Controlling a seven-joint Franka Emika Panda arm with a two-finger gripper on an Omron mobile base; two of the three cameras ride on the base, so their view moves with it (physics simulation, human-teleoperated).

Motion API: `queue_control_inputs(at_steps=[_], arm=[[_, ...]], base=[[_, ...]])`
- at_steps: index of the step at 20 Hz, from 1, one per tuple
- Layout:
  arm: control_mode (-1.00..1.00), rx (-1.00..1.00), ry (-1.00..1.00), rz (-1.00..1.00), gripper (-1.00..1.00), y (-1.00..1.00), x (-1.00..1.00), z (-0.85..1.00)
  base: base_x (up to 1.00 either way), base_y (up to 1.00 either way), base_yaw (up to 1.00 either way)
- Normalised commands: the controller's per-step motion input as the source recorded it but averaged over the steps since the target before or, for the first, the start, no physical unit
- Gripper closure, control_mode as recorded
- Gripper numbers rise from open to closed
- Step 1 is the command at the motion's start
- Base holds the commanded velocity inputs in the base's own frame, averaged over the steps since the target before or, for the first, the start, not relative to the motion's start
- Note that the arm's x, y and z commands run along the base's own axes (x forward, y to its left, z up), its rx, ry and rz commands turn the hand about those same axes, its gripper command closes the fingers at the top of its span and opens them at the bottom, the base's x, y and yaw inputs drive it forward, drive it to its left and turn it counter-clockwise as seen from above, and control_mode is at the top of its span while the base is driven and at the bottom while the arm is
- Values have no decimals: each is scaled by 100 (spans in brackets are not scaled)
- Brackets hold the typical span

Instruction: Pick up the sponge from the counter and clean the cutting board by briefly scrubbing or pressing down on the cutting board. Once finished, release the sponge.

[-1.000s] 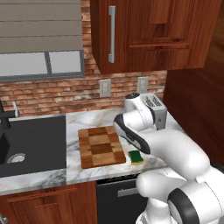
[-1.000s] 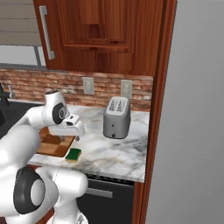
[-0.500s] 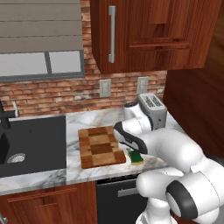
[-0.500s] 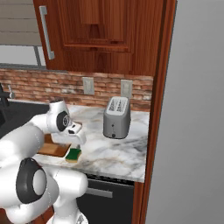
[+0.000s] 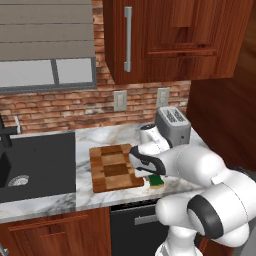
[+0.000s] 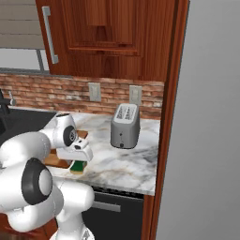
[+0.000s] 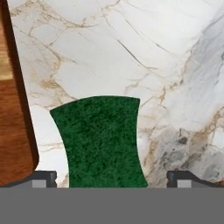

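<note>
The sponge (image 7: 100, 140) lies dark green side up on the white marble counter (image 7: 131, 52), just right of the checkered wooden cutting board (image 5: 114, 167). My gripper (image 7: 113, 178) is open and straddles the sponge. One fingertip (image 7: 43, 177) stands on its left and the other on its right, each with a small gap to the sponge. From the left base, the hand (image 5: 148, 165) sits low over the sponge (image 5: 157, 180) at the board's right front corner. From the right base, the gripper (image 6: 78, 159) hovers right above the sponge (image 6: 77, 167).
A silver toaster (image 5: 172, 125) stands behind the hand near the brick wall. The black sink basin (image 5: 35, 160) lies left of the board. The board's dark edge (image 7: 19, 109) runs close beside the left fingertip. The counter's front edge is near the sponge.
The hand has come down from above the board's right side to the sponge, and the open fingers now stand on either side of it. The sponge and board have not moved.
</note>
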Motion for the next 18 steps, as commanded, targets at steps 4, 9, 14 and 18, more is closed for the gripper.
queue_control_inputs(at_steps=[4, 9, 14, 18], arm=[[-100, 0, 0, 0, -100, 0, 2, -12], [-100, 1, 0, 0, -100, 0, 3, -10], [-100, 0, 0, 0, -100, 0, 8, -9], [-100, 1, 0, 0, -100, 0, 10, -9]], base=[[0, 0, 0], [0, 0, 0], [0, 0, 0], [0, 0, 0]])
